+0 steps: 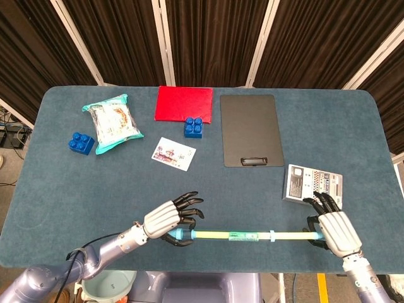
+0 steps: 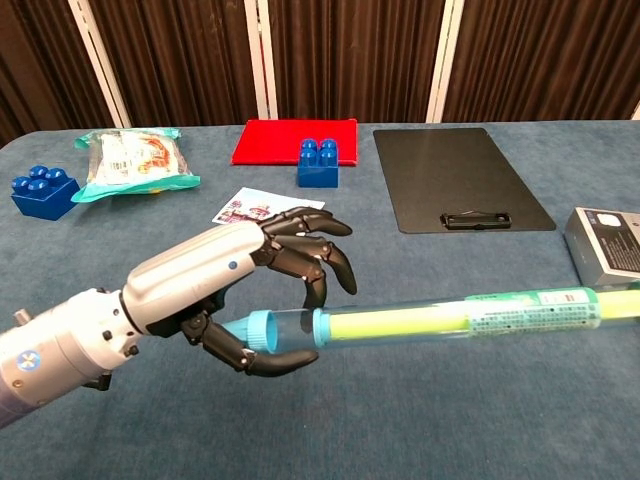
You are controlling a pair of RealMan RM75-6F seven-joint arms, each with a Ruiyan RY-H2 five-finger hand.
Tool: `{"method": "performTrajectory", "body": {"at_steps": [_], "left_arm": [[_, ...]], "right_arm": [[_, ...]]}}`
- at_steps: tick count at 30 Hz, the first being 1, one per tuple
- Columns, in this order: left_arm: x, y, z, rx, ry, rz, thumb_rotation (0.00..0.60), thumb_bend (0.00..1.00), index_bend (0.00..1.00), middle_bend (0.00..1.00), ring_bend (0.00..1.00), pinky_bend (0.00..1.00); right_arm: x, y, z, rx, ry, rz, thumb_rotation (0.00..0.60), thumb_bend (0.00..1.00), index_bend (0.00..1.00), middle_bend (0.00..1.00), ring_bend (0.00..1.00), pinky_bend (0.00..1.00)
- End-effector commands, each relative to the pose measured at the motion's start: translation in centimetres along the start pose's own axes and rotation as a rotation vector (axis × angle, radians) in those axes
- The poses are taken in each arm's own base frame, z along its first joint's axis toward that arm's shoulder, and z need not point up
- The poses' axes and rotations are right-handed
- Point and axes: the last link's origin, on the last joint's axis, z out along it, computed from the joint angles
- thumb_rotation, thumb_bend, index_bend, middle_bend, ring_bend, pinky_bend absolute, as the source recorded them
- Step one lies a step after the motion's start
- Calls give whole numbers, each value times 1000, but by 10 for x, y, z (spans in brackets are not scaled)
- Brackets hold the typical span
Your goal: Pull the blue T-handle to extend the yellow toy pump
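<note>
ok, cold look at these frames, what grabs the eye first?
The long yellow toy pump, held level across the table's near edge between both hands: the left hand grips its blue end, the right hand the other end. Behind it, the bright red mat and black clipboard stand out on the blue table.

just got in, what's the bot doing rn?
It is stretching a yellow toy pump between both arms near the front table edge. The left robot hand grips the blue end of the pump, and the right robot hand holds the other end. The tube lies roughly level above the blue table. A grey box sits just behind the right robot hand; clipboard, blocks and snack bag lie untouched farther back.
</note>
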Motion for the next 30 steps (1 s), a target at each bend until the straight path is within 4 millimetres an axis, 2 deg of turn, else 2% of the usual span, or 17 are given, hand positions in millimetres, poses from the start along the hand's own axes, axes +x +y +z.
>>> {"method": "performTrajectory", "body": {"at_steps": [1,16,30], "left_arm": [[7,0,-6,5,2,15,600,612,765,313,90,0],[33,-4,-37,49,70,134,600,611,763,315,90,0],[65,-10,-80,110,198,211,600,610,762,318,91,0]], "right_arm": [[2,3,0,-10,4,-4,600,407,817,226,84,86],[23,18,2,-84,64,12,600,389,817,226,87,86],[35,35,9,-153,105,55,600,377,817,226,91,86]]}}
